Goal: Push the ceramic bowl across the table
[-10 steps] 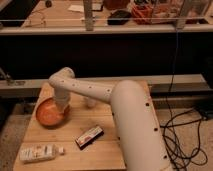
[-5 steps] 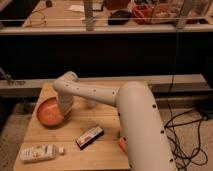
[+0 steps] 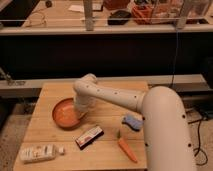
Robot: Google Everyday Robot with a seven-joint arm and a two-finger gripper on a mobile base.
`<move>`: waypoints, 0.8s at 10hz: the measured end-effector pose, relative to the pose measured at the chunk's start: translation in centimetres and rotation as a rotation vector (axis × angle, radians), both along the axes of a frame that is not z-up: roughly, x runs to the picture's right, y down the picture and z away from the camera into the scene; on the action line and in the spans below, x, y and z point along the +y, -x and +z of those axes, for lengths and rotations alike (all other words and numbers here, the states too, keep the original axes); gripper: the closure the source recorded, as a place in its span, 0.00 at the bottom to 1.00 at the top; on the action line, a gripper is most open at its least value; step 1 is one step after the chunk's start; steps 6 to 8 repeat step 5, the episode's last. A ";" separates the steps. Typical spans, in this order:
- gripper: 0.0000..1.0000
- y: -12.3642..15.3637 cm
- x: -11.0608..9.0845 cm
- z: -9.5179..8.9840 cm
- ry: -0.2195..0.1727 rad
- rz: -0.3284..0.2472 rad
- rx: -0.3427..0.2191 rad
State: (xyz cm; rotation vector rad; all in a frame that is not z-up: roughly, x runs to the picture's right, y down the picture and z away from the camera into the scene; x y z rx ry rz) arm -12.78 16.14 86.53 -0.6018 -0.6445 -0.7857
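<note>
An orange ceramic bowl [image 3: 64, 112] sits on the left half of the wooden table [image 3: 107, 90]. My white arm reaches in from the lower right. Its wrist bends down at the bowl's right rim, and the gripper [image 3: 81, 109] sits at that rim, pressed against the bowl's right side and mostly hidden by the wrist.
In front of the bowl lie a dark snack bar [image 3: 90, 136] and a white bottle [image 3: 40, 152] on its side at the front left. A carrot [image 3: 127, 149] and a small blue object [image 3: 132, 121] lie to the right. A dark shelf and rail stand behind the table.
The bowl has slid to the right on the table and the wrist has moved right with it. The arm has shifted, uncovering the carrot and blue object.
</note>
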 end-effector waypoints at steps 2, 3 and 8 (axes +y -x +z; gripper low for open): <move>1.00 -4.5 0.6 -0.9 0.029 0.048 0.017; 1.00 -6.5 0.9 -1.3 0.043 0.063 0.023; 1.00 -11.5 1.5 -2.2 0.071 0.112 0.036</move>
